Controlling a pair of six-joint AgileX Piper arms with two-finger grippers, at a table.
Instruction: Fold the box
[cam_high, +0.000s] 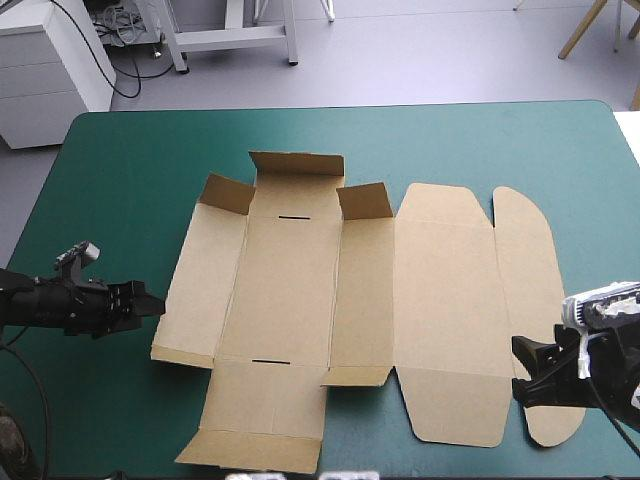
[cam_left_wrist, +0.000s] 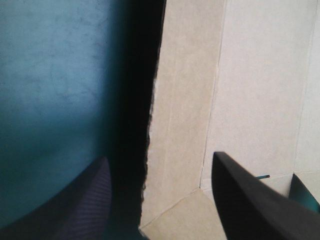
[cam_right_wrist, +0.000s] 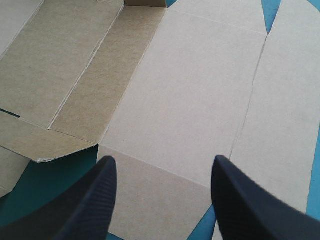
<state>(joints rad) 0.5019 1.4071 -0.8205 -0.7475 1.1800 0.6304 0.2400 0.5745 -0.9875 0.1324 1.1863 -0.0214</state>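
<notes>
Brown box (cam_high: 290, 290) lying mostly flat on worktop (cam_high: 120, 160), left jaws wide at its left edge, right jaws wide over its right flap: likely to skid if pushed, not pinched.

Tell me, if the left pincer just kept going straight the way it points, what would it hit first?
Most likely the box: the open left pincer points at its left side panel, whose edge lies just ahead. Height above the board is unclear, so it might skim over.
</notes>
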